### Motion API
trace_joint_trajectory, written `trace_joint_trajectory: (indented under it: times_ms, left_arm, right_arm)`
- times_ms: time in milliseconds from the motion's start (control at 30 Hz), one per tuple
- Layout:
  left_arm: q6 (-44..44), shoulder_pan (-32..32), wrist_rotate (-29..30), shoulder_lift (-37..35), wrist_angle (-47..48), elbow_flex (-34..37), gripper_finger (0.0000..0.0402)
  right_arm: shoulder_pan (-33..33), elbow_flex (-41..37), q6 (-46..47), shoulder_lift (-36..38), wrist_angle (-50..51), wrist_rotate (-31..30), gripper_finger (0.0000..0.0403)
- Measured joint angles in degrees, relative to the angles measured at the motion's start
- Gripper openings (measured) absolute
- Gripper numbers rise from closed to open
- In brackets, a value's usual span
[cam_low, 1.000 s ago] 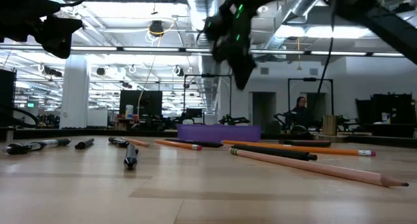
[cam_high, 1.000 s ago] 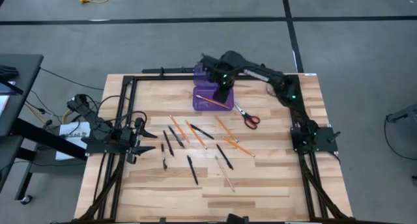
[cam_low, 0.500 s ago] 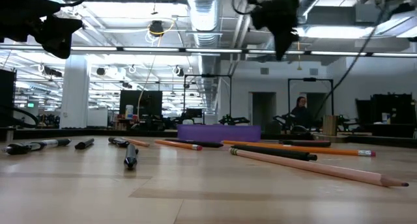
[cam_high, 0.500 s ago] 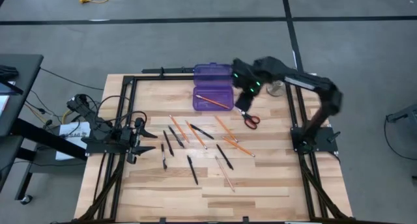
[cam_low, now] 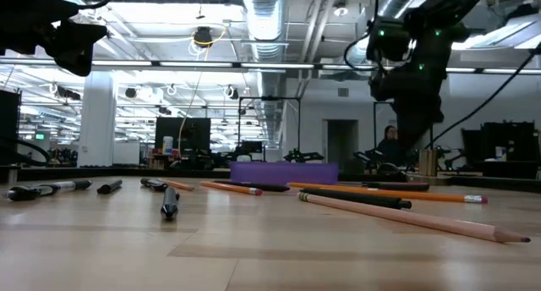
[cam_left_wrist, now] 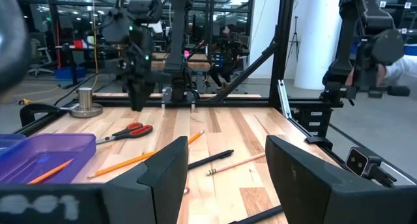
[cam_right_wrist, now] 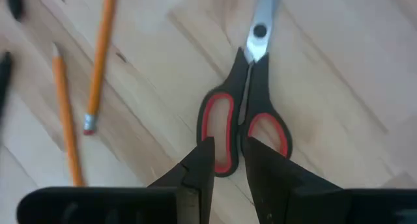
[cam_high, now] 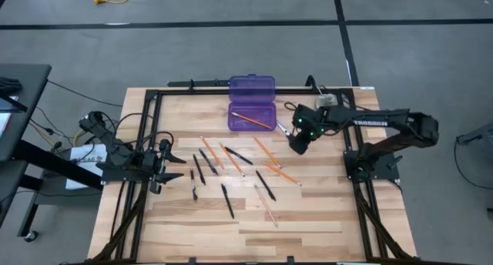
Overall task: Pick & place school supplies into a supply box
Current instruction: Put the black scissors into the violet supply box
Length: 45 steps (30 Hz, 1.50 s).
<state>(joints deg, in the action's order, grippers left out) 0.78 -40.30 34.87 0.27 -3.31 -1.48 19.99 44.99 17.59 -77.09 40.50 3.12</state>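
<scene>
Right wrist view looks straight down on the scissors point(cam_right_wrist: 244, 113): closed steel blades, a round pivot screw, and black loop handles lined in red, lying flat on pale, straight-grained butcher-block wood. The right gripper point(cam_right_wrist: 227, 160) hangs directly over the handles, its two dark, squared fingers standing a narrow gap apart, one over each loop, with nothing between them; whether the tips touch the handles I cannot tell. Two thin orange pencils point(cam_right_wrist: 98, 58) with metal ferrules lie just beside the scissors on the same boards.

From the high view, the right gripper point(cam_high: 298, 144) is above the scissors' place, near the supply box point(cam_high: 252, 102), a translucent purple plastic rectangle with rounded corners, its hinged lid folded open flat toward the table's far edge. One orange pencil point(cam_high: 251, 119) lies slantwise inside the box's tray. The remaining slim orange pencils and black pens point(cam_high: 228, 201) are scattered loose across the middle of the table point(cam_high: 308, 219), the nearest close to the box. A round silver-grey metal disc point(cam_left_wrist: 85, 108) sits near the far right corner.

The left gripper point(cam_left_wrist: 221, 178) waits at the table's left edge, its broad, dark, matte fingers half open and empty, well apart from every supply.
</scene>
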Motion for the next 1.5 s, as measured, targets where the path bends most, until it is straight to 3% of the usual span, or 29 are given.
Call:
trace_joint_trajectory:
  times_ms: [500, 833, 1500]
  left_arm:
    - [0.34, -0.01, 0.03, 0.00, 0.00, 0.00, 0.0195]
    - [0.52, 0.00, 0.04, 0.00, 0.00, 0.00, 0.0195]
    - [0.56, -0.02, 0.04, 0.00, 0.00, 0.00, 0.0195]
  right_arm:
    - [-2.48, -0.28, -0.03, -11.44, -3.65, -1.37, 0.0095]
    - [-1.86, 1.57, -1.56, -12.15, -2.66, -1.76, 0.0130]
    - [-4.99, 1.78, -1.08, -13.42, -1.69, -1.56, 0.0128]
